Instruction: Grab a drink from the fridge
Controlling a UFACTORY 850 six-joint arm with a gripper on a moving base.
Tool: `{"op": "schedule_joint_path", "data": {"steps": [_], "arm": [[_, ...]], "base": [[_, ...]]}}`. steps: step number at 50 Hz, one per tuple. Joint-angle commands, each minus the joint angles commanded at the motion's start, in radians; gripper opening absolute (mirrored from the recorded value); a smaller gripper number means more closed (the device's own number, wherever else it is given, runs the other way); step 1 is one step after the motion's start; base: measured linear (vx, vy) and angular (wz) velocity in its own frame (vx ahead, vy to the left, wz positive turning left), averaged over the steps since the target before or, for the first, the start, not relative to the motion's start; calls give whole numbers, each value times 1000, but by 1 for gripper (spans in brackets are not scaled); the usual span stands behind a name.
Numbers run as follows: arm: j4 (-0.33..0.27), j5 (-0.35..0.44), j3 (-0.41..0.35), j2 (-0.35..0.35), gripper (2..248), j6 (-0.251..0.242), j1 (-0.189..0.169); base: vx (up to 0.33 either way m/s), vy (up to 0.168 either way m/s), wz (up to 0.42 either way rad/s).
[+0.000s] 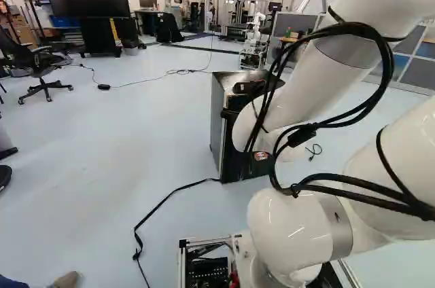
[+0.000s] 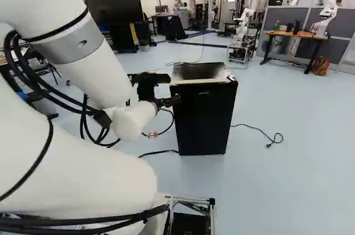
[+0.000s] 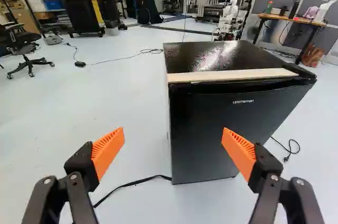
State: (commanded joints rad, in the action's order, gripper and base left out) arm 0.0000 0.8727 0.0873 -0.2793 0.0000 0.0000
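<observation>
- Lab room with smooth pale floor (image 3: 127, 97); black cord (image 3: 138, 181) running off beside fridge (image 3: 222, 57).
- Facing fridge ahead of gripper (image 3: 173, 145), offset toward one side. Showing shut door (image 3: 232, 129) at front.
- Can't see drink; presumably behind door.
- Holding nothing: released, with orange pads (image 3: 108, 152) spread wide.
- Treat door as rigid, slick and too broad to pinch across. Hook recess under pale strip (image 3: 232, 75) or free side edge, away from likely hinge cap (image 3: 302, 72).
- Don't pull on pale strip; possibly loose.
- Expect stiff resistance from seal, then sudden release. Pull slowly, along an arc.
- Don't yank: risk of sliding or tipping fridge.
- For drink, assume cold, damp, slippery, fairly heavy if full. Take around mid-body, upright. Squeeze gently in case of thin, easily dented wall.
</observation>
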Motion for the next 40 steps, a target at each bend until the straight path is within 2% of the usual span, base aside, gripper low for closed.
{"op": "schedule_joint_path", "data": {"steps": [24, 40], "arm": [[0, 0, 33, 39, 247, 0, 4], [34, 0, 60, 70, 247, 0, 32]], "base": [[0, 0, 0], [0, 0, 0]]}}
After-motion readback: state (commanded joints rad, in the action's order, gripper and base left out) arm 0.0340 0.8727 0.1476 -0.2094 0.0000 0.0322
